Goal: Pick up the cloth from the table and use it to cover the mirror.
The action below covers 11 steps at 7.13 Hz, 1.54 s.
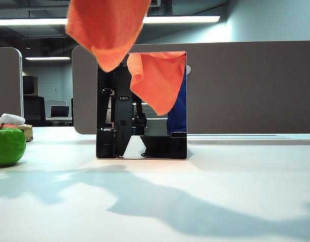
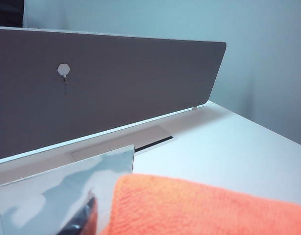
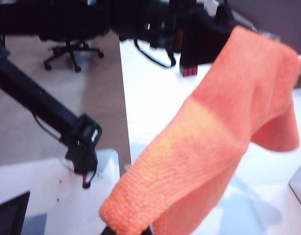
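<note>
The orange cloth [image 1: 107, 30] hangs in the air above and just in front of the mirror [image 1: 114, 116], which stands upright on the white table [image 1: 220, 201] and reflects the cloth. In the right wrist view my right gripper [image 3: 127, 232] is shut on one corner of the cloth [image 3: 224, 122], which drapes away from it. In the left wrist view the cloth [image 2: 204, 210] lies beside the mirror's top edge [image 2: 67, 171]. A dark rounded shape [image 2: 83, 223], perhaps one finger of my left gripper, shows there; its jaws are hidden. Neither gripper appears in the exterior view.
A green apple [image 1: 7, 146] sits at the table's left with a white rag [image 1: 8, 120] behind it. The grey partition panel [image 1: 246, 85] runs behind the mirror. A dark jointed arm [image 3: 42, 105] and black gear [image 3: 199, 34] show in the right wrist view.
</note>
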{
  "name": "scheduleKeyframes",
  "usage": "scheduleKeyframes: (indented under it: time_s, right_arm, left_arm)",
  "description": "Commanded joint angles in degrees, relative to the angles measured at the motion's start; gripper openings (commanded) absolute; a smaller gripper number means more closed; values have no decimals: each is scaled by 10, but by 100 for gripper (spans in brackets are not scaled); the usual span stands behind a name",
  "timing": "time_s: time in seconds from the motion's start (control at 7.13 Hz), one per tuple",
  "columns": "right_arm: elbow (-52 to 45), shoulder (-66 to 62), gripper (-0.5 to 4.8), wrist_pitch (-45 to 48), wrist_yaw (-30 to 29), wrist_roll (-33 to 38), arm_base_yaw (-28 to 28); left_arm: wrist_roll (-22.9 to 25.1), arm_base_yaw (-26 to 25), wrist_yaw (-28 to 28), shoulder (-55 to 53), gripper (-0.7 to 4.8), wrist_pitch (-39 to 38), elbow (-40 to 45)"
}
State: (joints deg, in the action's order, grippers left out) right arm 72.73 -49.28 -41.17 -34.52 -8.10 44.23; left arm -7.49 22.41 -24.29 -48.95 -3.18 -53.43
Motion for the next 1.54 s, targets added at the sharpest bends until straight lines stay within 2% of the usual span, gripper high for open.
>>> scheduleKeyframes:
  time_s: [0.14, 0.28, 0.56, 0.7, 1.26, 1.4, 1.54]
  right_arm:
    - [2, 56, -6, -65, 16, -40, -2]
    - [2, 56, -6, -73, 16, -42, -2]
    - [2, 56, -6, -74, 32, -53, -2]
    - [2, -63, -6, 27, 367, -54, -2]
    - [2, -154, -6, 94, 473, -54, -3]
    - [2, -220, -6, 164, 496, -37, -50]
    - [2, -229, -6, 198, 490, -35, -81]
  left_arm:
    - [0, 0, -126, -63, 247, -6, -2]
    - [0, 0, -187, -86, 275, 0, -2]
    - [0, 0, -176, -97, 276, 18, -2]
    - [-24, 0, 79, -101, -6, 36, -2]
    - [-31, 0, 109, -137, -6, 2, -2]
    - [-30, 0, 183, -195, -6, 3, -2]
    - [-16, -1, 222, -200, -6, 23, -2]
